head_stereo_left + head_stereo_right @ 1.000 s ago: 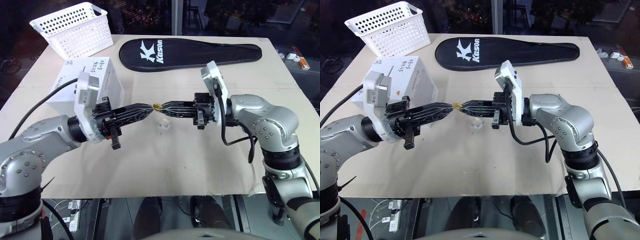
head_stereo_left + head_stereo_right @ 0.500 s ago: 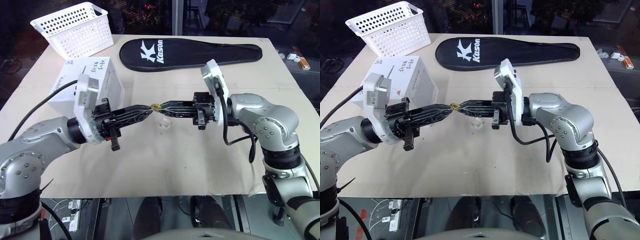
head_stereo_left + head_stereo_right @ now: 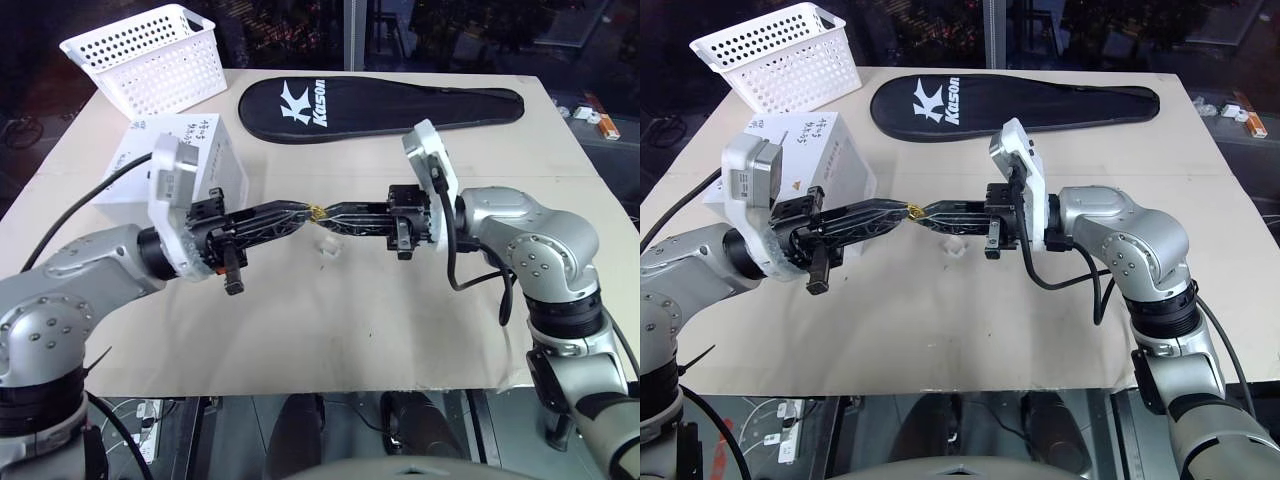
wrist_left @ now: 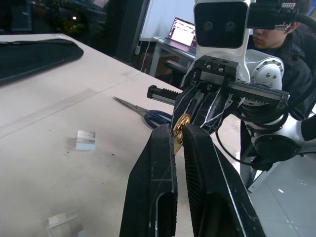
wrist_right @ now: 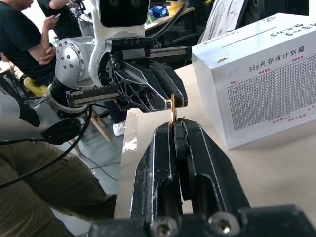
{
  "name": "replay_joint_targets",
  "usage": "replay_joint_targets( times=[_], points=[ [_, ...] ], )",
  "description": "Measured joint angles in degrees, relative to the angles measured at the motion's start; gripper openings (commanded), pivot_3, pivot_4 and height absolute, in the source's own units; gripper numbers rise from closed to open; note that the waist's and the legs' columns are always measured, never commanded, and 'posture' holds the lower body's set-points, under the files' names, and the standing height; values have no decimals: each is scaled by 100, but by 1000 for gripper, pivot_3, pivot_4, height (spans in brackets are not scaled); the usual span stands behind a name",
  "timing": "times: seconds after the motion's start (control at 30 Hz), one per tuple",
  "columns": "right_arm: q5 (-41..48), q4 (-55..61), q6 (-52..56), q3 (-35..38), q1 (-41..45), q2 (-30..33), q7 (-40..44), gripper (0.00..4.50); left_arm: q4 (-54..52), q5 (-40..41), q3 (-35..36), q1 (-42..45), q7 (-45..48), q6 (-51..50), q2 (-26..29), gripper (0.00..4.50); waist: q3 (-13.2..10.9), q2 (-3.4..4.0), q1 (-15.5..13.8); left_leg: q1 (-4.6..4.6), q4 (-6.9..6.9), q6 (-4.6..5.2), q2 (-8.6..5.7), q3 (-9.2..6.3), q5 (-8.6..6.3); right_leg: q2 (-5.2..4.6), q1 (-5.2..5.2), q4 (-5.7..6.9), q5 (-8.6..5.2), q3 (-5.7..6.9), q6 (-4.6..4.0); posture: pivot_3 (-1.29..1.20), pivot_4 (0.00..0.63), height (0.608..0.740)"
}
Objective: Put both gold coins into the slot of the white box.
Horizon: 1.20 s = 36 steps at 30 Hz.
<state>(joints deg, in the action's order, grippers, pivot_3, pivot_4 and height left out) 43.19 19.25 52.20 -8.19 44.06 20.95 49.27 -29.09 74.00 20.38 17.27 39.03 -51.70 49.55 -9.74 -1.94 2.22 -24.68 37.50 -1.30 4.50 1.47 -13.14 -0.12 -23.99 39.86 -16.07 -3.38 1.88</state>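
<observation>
A small gold coin [image 3: 315,211] hangs in the air above the middle of the table, between two fingertip pairs that meet head on. My left gripper [image 3: 303,210] comes in from the left and is slightly open around the coin [image 4: 180,129]. My right gripper [image 3: 328,213] comes in from the right, level, and is shut on the coin's [image 5: 172,106] lower edge. The white box [image 3: 190,160] stands behind my left arm, with handwritten marks and an orange triangle. Its slot [image 5: 247,38] is a thin line across the top face.
A white perforated basket [image 3: 150,55] sits at the far left corner, a black racket cover [image 3: 380,105] along the far edge. A clear cube case [image 3: 327,247] lies under the grippers. Scissors [image 4: 148,112] lie on the table. People sit beyond the table [image 5: 24,44].
</observation>
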Motion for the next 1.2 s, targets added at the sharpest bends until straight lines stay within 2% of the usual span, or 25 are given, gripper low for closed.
replay_joint_targets(
  times=[0.33,0.37,1.0,1.1,1.13,1.17,1.2],
  points=[
    [46,-1,24,-1,-14,5,24,0,-7,58,-2,-87,19,-27,41,332,0,0,-1,0,0,0,0,0,0,0,0,0,0,1,0,0,150,727],
    [60,0,26,-1,-15,8,25,0,-6,61,-2,-89,28,-30,43,155,0,0,-1,0,0,0,0,0,0,0,0,0,0,1,0,0,150,727],
    [299,-1,79,23,-23,108,83,0,-6,269,-10,-115,79,-51,80,155,0,0,-1,0,0,0,0,-1,0,0,0,-1,0,1,0,0,150,727],
    [415,-66,120,144,-22,-6,28,794,-33,348,2,-161,71,-38,78,0,0,0,1,0,0,0,0,-1,0,0,0,0,0,1,0,0,150,727],
    [445,-65,112,148,-22,-19,32,1182,-58,375,-2,-180,64,-41,78,0,0,0,0,0,0,0,0,-1,0,0,0,-1,0,1,0,0,150,727],
    [441,-63,89,145,-22,-15,37,1360,-71,412,2,-186,45,-41,78,0,0,0,-1,-1,0,0,0,-1,0,0,0,-1,0,1,0,0,150,727],
    [421,-63,52,145,-22,5,37,1997,-72,478,21,-201,-1,-41,78,0,0,0,-3,0,0,0,0,-1,0,0,1,-1,0,1,0,0,150,727]
  ],
)
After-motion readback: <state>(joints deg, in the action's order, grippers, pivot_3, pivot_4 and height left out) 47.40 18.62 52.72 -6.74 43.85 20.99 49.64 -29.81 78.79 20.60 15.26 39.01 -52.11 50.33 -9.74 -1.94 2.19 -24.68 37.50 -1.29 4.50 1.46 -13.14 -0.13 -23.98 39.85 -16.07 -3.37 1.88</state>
